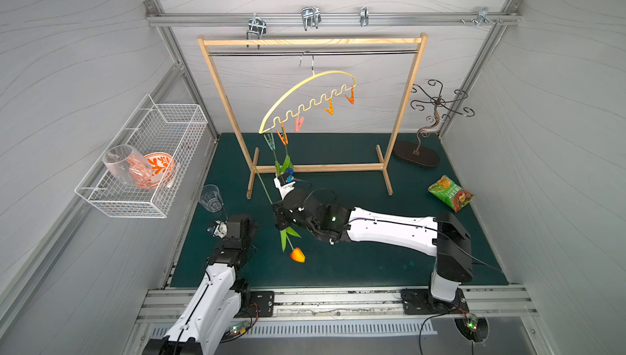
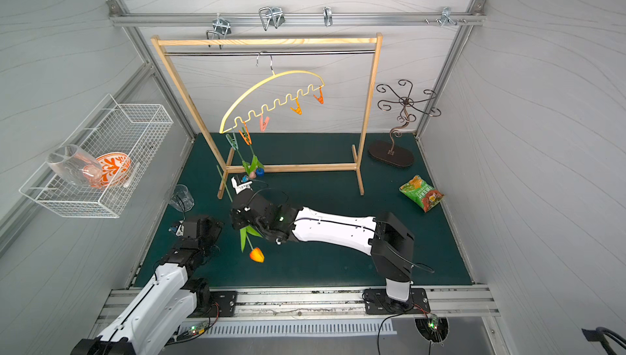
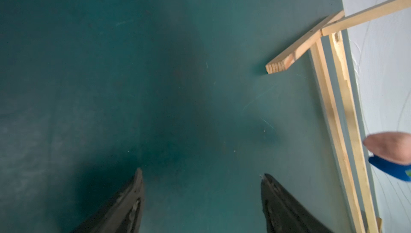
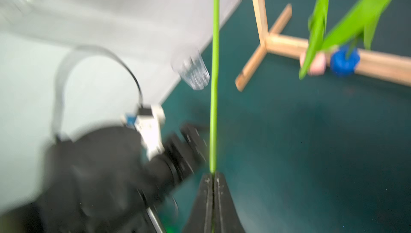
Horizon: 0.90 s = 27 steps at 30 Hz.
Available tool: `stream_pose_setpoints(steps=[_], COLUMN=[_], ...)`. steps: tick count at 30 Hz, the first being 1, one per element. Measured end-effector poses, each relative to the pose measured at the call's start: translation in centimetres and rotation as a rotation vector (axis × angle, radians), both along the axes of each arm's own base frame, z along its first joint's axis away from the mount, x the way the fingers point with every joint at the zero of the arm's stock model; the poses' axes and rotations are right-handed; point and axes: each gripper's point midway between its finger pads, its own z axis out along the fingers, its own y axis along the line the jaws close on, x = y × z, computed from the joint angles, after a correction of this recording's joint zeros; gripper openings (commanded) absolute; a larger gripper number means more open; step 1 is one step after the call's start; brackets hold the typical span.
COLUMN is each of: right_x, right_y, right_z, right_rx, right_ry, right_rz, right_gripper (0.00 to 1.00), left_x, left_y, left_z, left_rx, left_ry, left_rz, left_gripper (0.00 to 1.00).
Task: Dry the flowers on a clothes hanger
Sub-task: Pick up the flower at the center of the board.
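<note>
The pale yellow clothes hanger (image 1: 333, 72) (image 2: 298, 71) hangs tilted from the rack's metal rod, its left end low. Two flowers hang head-down from clothespins at that low end. Their blue head (image 2: 260, 172) (image 4: 344, 64) and pink head (image 2: 252, 175) (image 3: 389, 147) are just above the rack's base bar. My right gripper (image 1: 275, 205) (image 4: 213, 175) is shut on the thin green stem (image 4: 214, 87) of the orange tulip (image 1: 297, 255) (image 2: 256, 255), whose head points toward the front. My left gripper (image 3: 201, 174) is open and holds nothing; it hovers low over the green mat left of the right gripper.
The wooden rack (image 1: 313, 42) stands at the back. A clear tumbler (image 1: 210, 198) sits at the mat's left edge. A wire basket (image 1: 176, 112) on the left wall holds a glass and an orange bowl. A snack bag (image 1: 450, 193) and a metal stand (image 1: 417, 157) are on the right.
</note>
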Motion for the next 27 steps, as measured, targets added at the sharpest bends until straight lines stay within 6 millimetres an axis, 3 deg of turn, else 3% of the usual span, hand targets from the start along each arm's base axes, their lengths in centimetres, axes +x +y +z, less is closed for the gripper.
stream_pose_setpoints(steps=[3, 6, 9, 12, 16, 19, 27], right_x=[2.7, 6.2, 8.8, 10.5, 10.1, 9.2, 8.1], right_y=[1.9, 3.3, 3.1, 1.3, -1.7, -4.1, -8.0], right_z=[2.7, 3.8, 2.7, 0.6, -2.3, -3.3, -0.8], right_rx=[0.054, 0.079, 0.060, 0.010, -0.056, -0.084, -0.024], right_ry=[-0.016, -0.009, 0.019, 0.045, 0.063, 0.065, 0.035], right_rz=[-0.048, -0.113, -0.184, -0.264, -0.323, -0.350, -0.402], right_gripper=[0.00, 0.00, 0.00, 0.00, 0.00, 0.00, 0.00], left_x=[0.2, 0.4, 0.5, 0.5, 0.5, 0.6, 0.6], left_y=[-0.1, -0.1, -0.1, -0.1, -0.1, -0.2, -0.3], left_z=[0.5, 1.1, 1.5, 1.7, 1.6, 1.6, 1.4], left_rx=[-0.006, -0.007, -0.007, -0.007, -0.007, -0.009, -0.006], left_ry=[-0.024, -0.054, -0.074, -0.079, -0.079, -0.078, -0.072], left_rz=[-0.004, -0.004, -0.004, -0.005, -0.006, -0.011, -0.024], left_gripper=[0.82, 0.81, 0.81, 0.80, 0.80, 0.80, 0.80])
